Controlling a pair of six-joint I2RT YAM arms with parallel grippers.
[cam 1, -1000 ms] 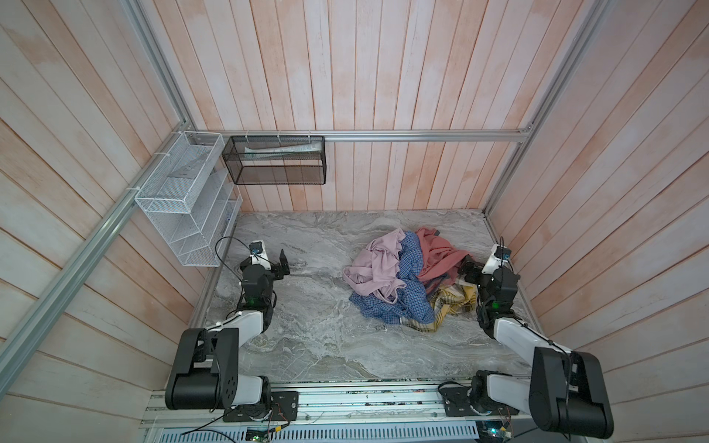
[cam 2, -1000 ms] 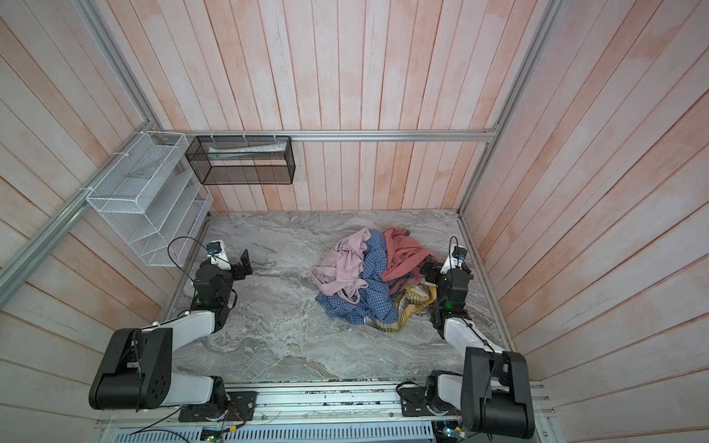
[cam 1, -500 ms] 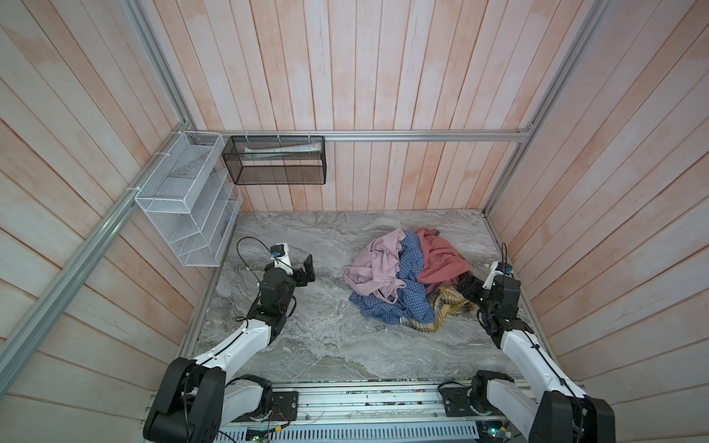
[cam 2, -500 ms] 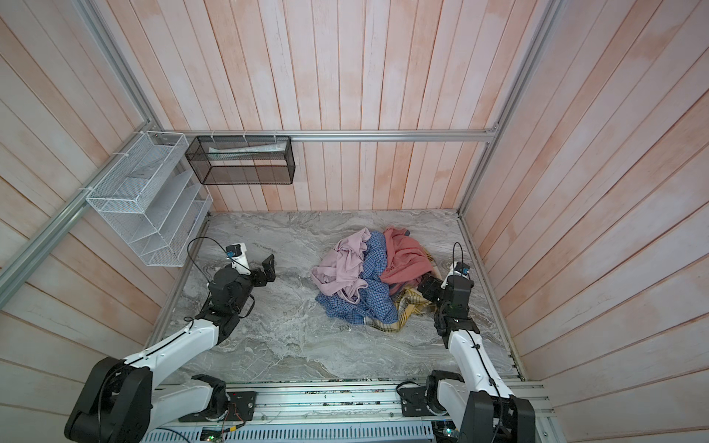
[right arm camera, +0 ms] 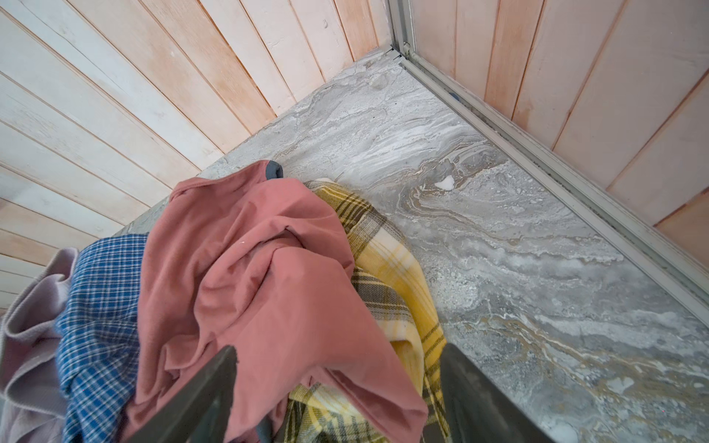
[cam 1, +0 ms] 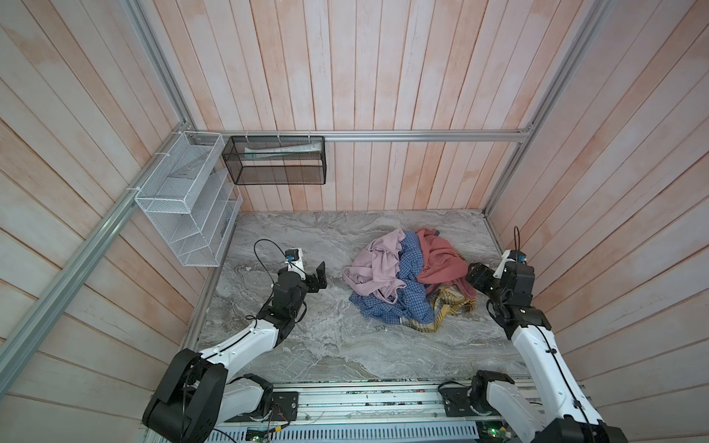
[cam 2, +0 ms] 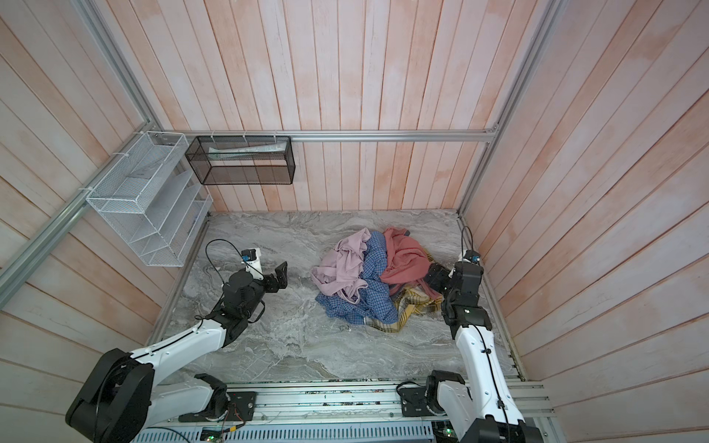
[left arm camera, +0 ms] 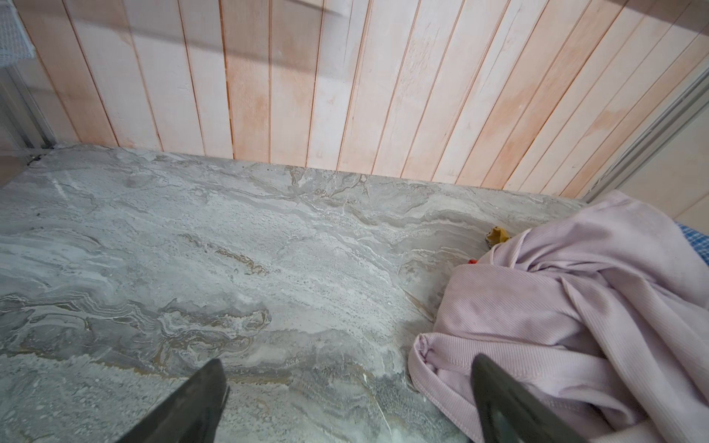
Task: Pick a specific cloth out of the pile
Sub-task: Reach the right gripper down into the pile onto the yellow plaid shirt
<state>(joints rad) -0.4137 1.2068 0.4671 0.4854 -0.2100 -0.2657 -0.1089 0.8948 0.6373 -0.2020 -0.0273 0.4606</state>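
At centre right of both top views, the cloth is seen at the lower right edge of the pile, partly under a salmon garment. It is straddled by the right tool, jaws wide. The left tool is held wide open above the tabletop.

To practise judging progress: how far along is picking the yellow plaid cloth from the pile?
Done: nothing out yet; the cloth lies partly under the salmon garment in the pile. In hand: the right gripper straddles both, jaws open; the left gripper hangs open nearby. Left: grip, pull it free.
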